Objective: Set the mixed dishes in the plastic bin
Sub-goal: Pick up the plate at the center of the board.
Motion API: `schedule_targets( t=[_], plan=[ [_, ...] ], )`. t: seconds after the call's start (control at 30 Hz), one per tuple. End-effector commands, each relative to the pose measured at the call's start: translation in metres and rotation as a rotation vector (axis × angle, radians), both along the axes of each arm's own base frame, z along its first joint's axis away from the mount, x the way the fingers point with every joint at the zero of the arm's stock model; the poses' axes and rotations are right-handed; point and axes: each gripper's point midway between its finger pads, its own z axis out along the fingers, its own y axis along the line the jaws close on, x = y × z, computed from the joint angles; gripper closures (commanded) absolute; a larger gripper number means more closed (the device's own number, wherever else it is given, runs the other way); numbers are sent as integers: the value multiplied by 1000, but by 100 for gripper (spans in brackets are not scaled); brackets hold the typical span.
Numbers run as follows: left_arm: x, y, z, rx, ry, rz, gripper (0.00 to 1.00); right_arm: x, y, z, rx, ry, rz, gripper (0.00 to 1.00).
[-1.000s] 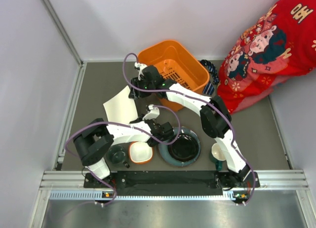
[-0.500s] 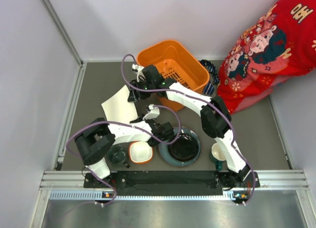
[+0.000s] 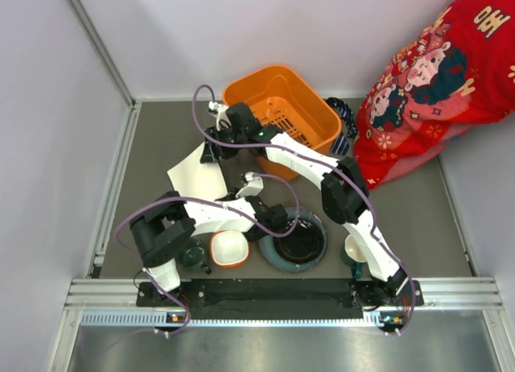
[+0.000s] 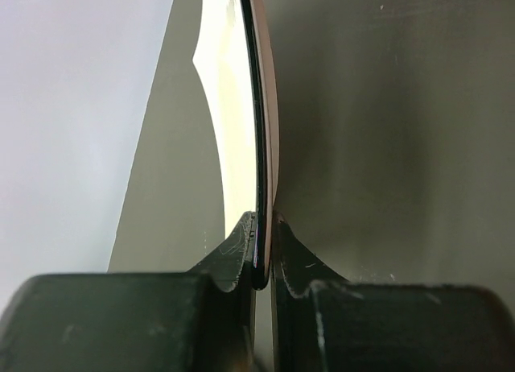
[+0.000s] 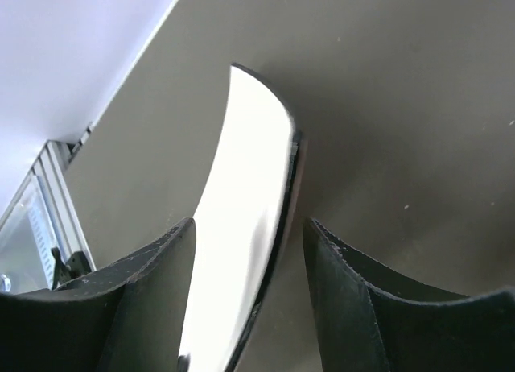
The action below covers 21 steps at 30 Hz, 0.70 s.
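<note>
A large round blue-grey plate (image 3: 302, 245) with a black centre lies at the front middle. My left gripper (image 3: 278, 221) is shut on the white square plate's near edge; in the left wrist view the thin rim (image 4: 257, 106) runs edge-on between the closed jaws (image 4: 264, 219). The white square plate (image 3: 193, 177) sits tilted to the left of the orange plastic bin (image 3: 278, 68). My right gripper (image 3: 211, 153) is at its far edge, open. In the right wrist view the plate (image 5: 241, 227) stands between the spread fingers (image 5: 249, 221), with a gap on the right side.
An orange bowl (image 3: 229, 247) and a dark teal cup (image 3: 191, 251) stand at the front left. The cream mug (image 3: 356, 247) is at the front right, by the right arm. A dark striped thing lies to the right of the bin, next to a red cloth bundle (image 3: 434, 74).
My right gripper has shifted slightly up and left along the white plate's far edge. The left gripper has hardly moved at the white plate's near edge.
</note>
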Motion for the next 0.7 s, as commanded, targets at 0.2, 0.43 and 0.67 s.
schedule_targets(
  t=[0.2,0.43,0.67],
  plan=[
    [7,-5,45,66,-204,-16,100,-6,8,-8,-6,13,20,44],
    [7,-9,47,37,-225,-19,100,-8,9,-11,-11,17,22,45],
    [6,-8,46,31,-221,-20,100,-7,9,-13,-12,20,21,60]
  ],
)
